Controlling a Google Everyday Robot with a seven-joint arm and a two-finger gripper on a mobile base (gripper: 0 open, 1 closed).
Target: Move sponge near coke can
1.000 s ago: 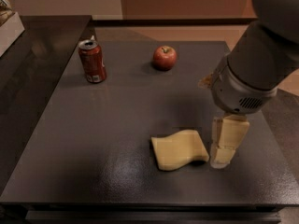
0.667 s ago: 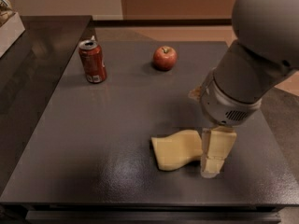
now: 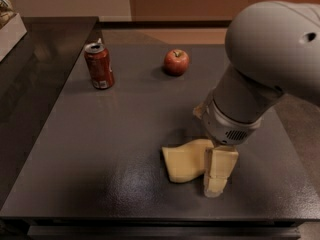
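Dim room, tan wall at the far left and a reddish-brown panel behind the rest. Filling most of the view, dark grey table (image 3: 100,174) with a dull sheen, near edge along the bottom. To its left, second dark counter (image 3: 40,49) running away toward the wall, with the corner of a pale box (image 3: 7,26) at the top left; any print on the box too blurred to read.

Next in bulk, grey robot arm (image 3: 270,49) at the upper right: big rounded shell, then a narrower wrist with a vented collar, pointing down at the near right part of the table. Below the wrist, gripper (image 3: 218,176), pale yellow and close to the foam in colour, down at the tabletop on the right edge of the sponge (image 3: 182,161) and overlapping it. Spread, not pressed together or pinching the foam.

Sponge flat on the table, near side, right of centre: pale yellow, wavy-edged, roughly rectangular, right end hidden behind the gripper. Well apart from the coke can (image 3: 99,66), diagonally across the table.

Coke can upright at the far left of the table: red, silver top with tab, white marks low on the label, no letters legible. To its right along the far side, apple (image 3: 176,62), round, red, short stem up, apart from both can and arm
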